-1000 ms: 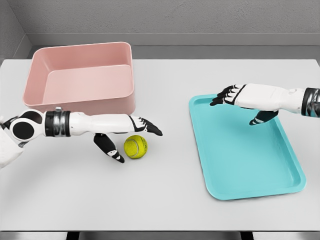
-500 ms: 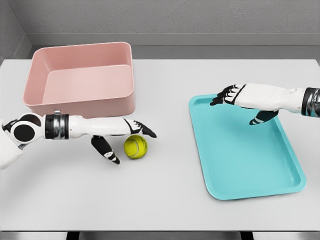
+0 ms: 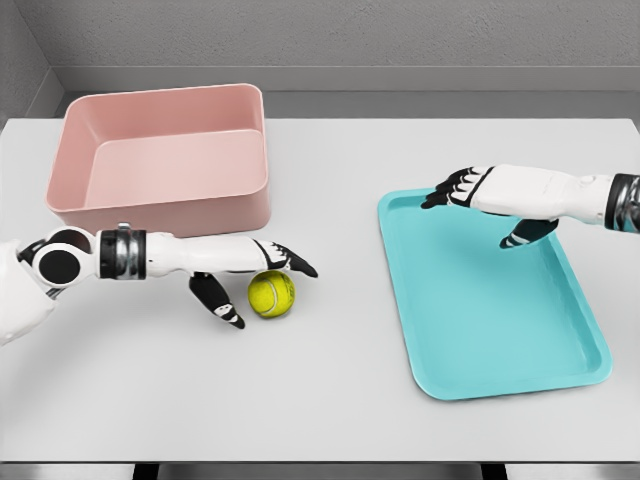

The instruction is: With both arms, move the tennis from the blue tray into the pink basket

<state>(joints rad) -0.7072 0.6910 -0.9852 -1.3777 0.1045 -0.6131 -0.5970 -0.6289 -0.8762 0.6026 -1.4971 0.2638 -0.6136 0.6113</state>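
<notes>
Tennis ball on the table before the pink basket, beside the spread left hand; right hand spread above the blue tray.

Left arm extends in from the lower-left edge, forearm near horizontal, left hand palm down, fingers spread forward, thumb hanging down, holding nothing. Right arm reaches in from the right edge, right hand flat, fingers relaxed and extended, thumb dropped below the palm, empty.
</notes>
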